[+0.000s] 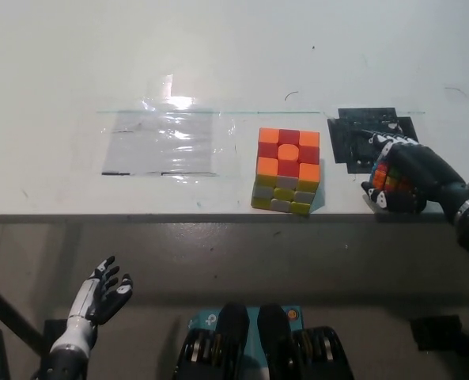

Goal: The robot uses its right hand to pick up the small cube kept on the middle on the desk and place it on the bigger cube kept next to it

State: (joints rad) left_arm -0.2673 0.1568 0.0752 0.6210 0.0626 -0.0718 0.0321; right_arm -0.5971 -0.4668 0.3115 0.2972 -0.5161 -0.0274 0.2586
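Note:
The bigger cube [287, 170], orange and red on top with yellow and grey sides, stands near the desk's front edge at the middle. To its right, my black right hand [404, 176] is shut on the small multicoloured cube [386, 176], whose red, orange and blue squares show between the fingers. The hand rests over the front part of a black square patch [364, 131] on the desk, roughly a cube's width right of the bigger cube. My white left hand [104, 291] hangs open below the desk at the lower left.
A shiny clear plastic sheet [161, 142] is taped flat on the white desk [218, 55] left of the bigger cube. The desk's front edge [139, 218] runs just below both cubes.

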